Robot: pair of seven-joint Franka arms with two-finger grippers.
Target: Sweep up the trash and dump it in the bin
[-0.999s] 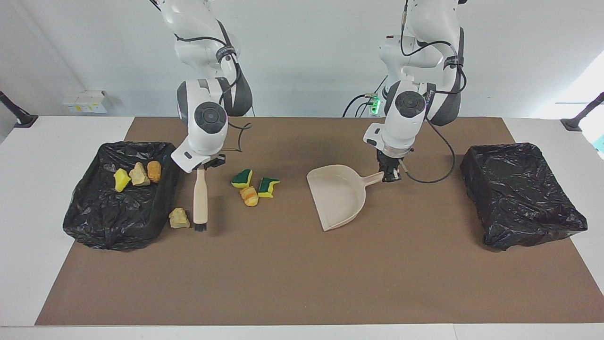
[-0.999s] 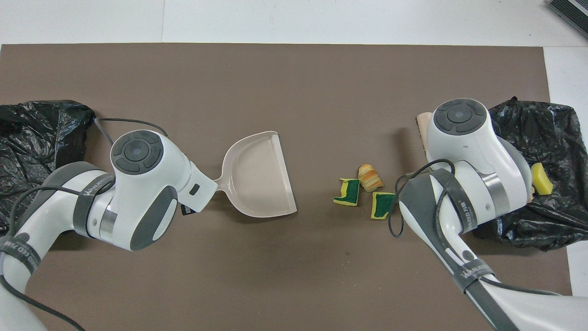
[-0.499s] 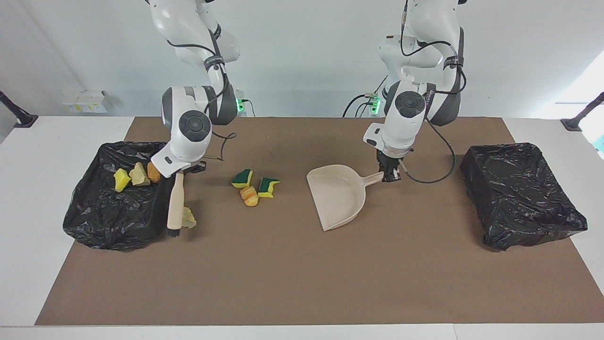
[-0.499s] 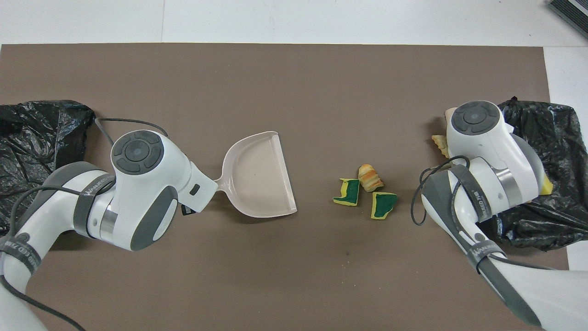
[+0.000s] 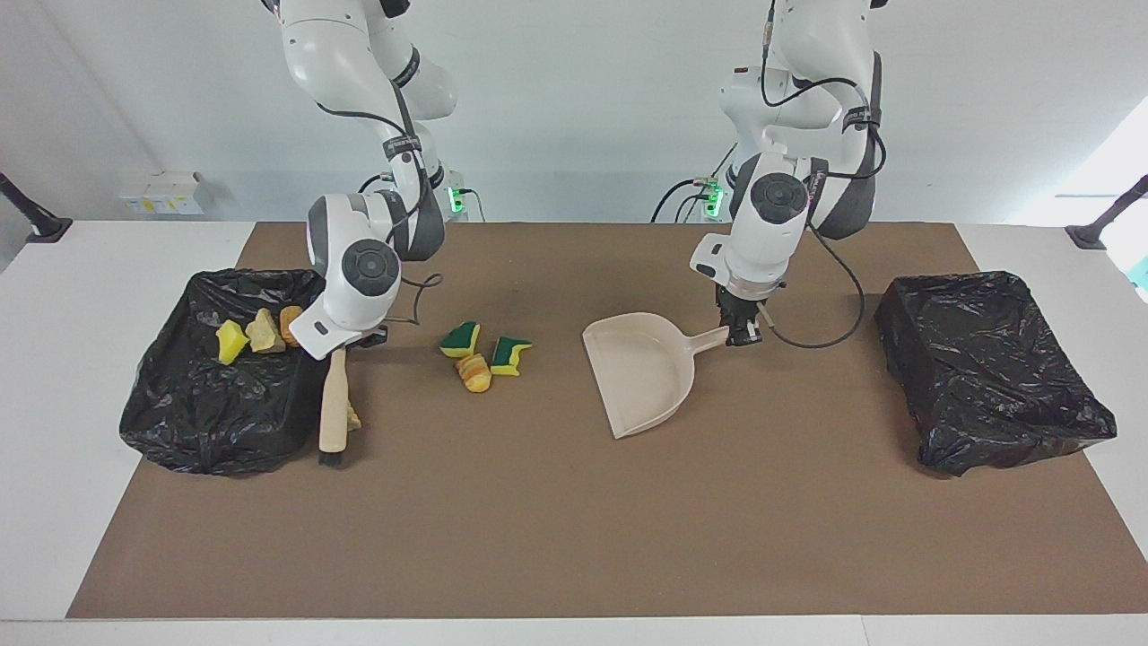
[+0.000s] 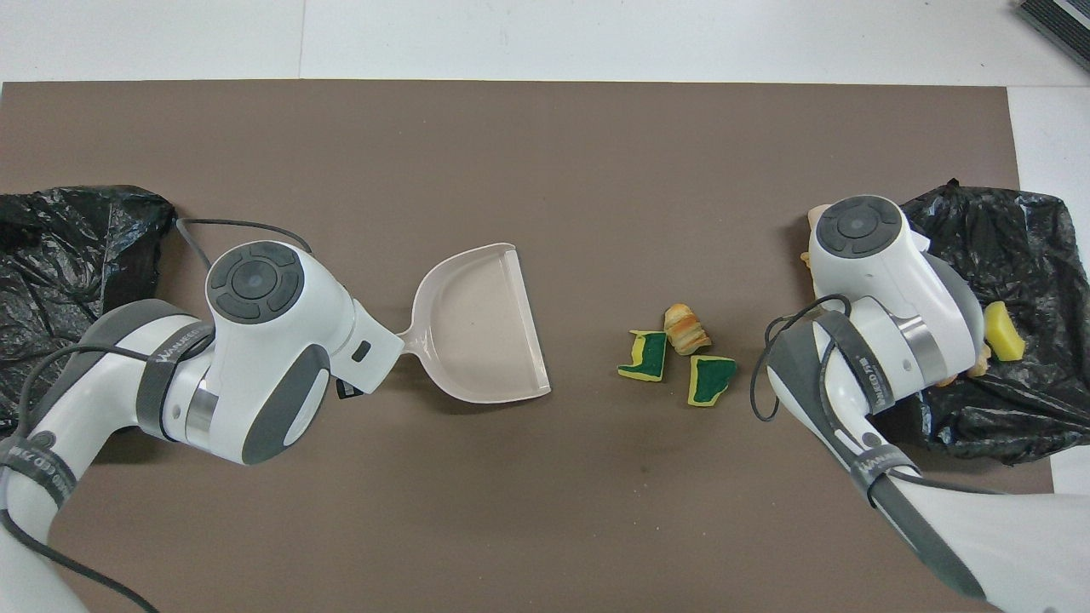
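Gripping the brush [image 5: 333, 408] by the top of its handle, the right tool [image 5: 352, 339] is clamped shut just beside the black-lined bin [image 5: 179, 422] at the right arm's end of the worktop [image 5: 574, 538]; the brush hangs down with its bristles at the mat, right against the bin's wall. A pale foam chunk [image 5: 353, 418] lies touching the brush handle, on the side away from the bin. Inside that bin, close to the right tool, sit three scraps — a yellow sponge piece [image 5: 230, 341], a pale crumbly chunk [image 5: 265, 332] and an orange-brown lump [image 5: 289, 325].

Between the two tools lie two green-and-yellow sponge pieces [image 5: 460, 338] and a bread-like lump [image 5: 474, 372], touching one another.

The left tool [image 5: 741, 334] is clamped on the dustpan [image 5: 641, 381] handle — the pan rests on the mat, empty. A second black-lined bin [image 5: 991, 368] stands at the left arm's end, nothing showing inside.
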